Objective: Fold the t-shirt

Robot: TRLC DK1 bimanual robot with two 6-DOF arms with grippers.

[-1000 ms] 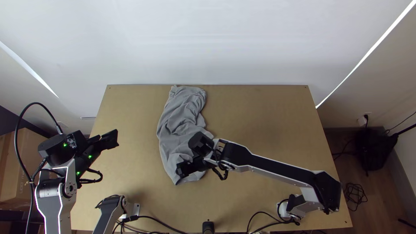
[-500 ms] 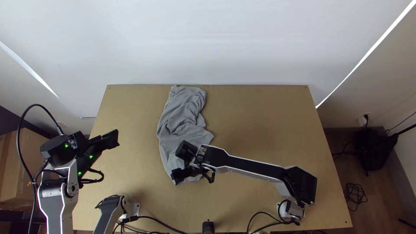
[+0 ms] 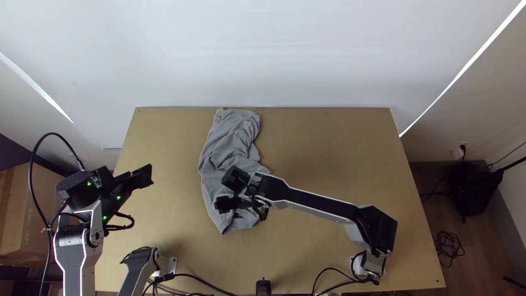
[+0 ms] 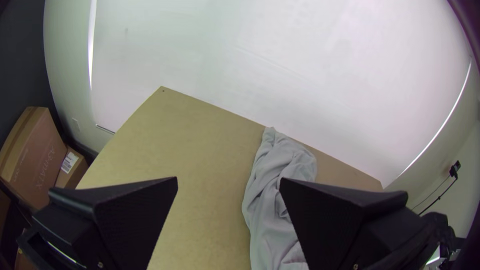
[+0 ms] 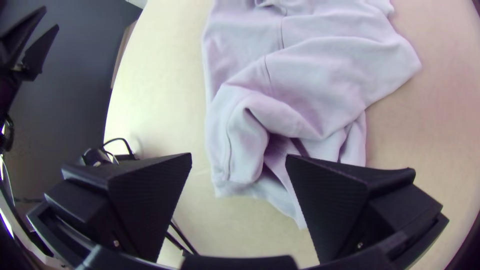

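A grey t-shirt [image 3: 227, 148] lies as a long wrinkled strip left of the table's middle, bunched with overlapping layers. My left gripper [image 3: 143, 176] hangs over the table's left side, apart from the cloth; in its wrist view the left gripper [image 4: 227, 185] is wide open with nothing between its fingers. Over the shirt's near end is my right gripper [image 3: 220, 205]. The right wrist view shows the right gripper [image 5: 239, 162] open above the t-shirt [image 5: 310, 90], whose near end has a raised fold with a hollow beside it.
The wooden table [image 3: 329, 148] extends right of the shirt, with a white wall behind. Black cables [image 3: 197, 278] run along the near edge beside a small dark post [image 3: 263, 287]. Cardboard boxes [image 3: 33, 208] stand on the floor at left.
My right gripper has shifted slightly left and then a little up the picture over the shirt's near end, its elbow swinging left. The left arm has drifted slightly right. The shirt lies unchanged.
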